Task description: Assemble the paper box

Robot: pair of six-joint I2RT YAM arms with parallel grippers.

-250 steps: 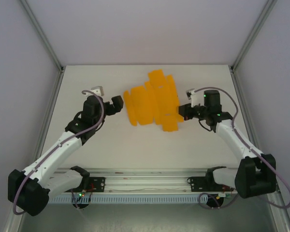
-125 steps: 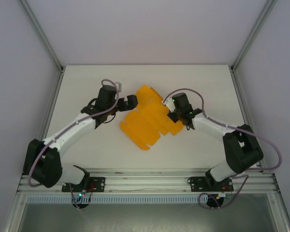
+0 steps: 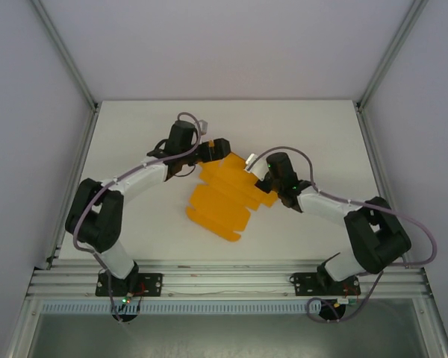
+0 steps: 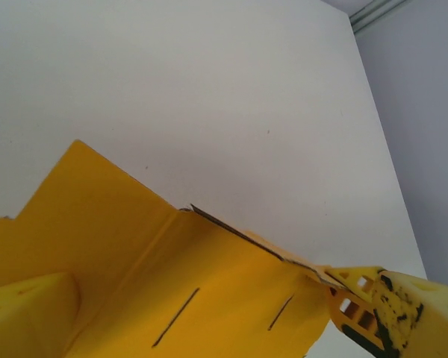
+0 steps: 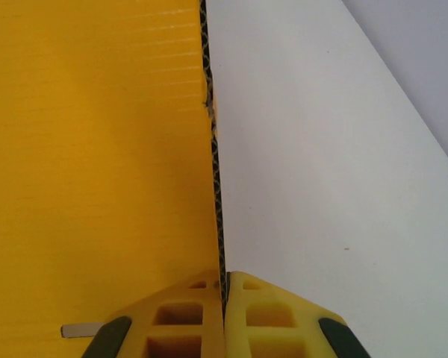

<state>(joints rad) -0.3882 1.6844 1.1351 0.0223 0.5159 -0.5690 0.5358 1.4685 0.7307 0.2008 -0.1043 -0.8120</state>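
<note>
The paper box (image 3: 222,200) is a flat bright orange die-cut sheet with creases and slots, lying tilted at the table's middle. My right gripper (image 3: 263,182) is shut on its right edge. In the right wrist view the sheet's broad face fills the left half, with the fingertips (image 5: 225,287) pinched together on that edge. My left gripper (image 3: 218,148) is open at the sheet's far corner. In the left wrist view a creased panel with two slots (image 4: 134,276) lies between the wide-spread fingers (image 4: 392,309), touching the right one.
The white table (image 3: 134,224) is walled by pale panels at the left, right and back. Metal frame posts (image 3: 67,60) run along the corners, and a rail (image 3: 224,287) carries the arm bases at the near edge.
Both arms have swung inward toward the table's middle. The sheet has turned and slid toward the near left in the right gripper's hold. The open left gripper has reached its far corner.
</note>
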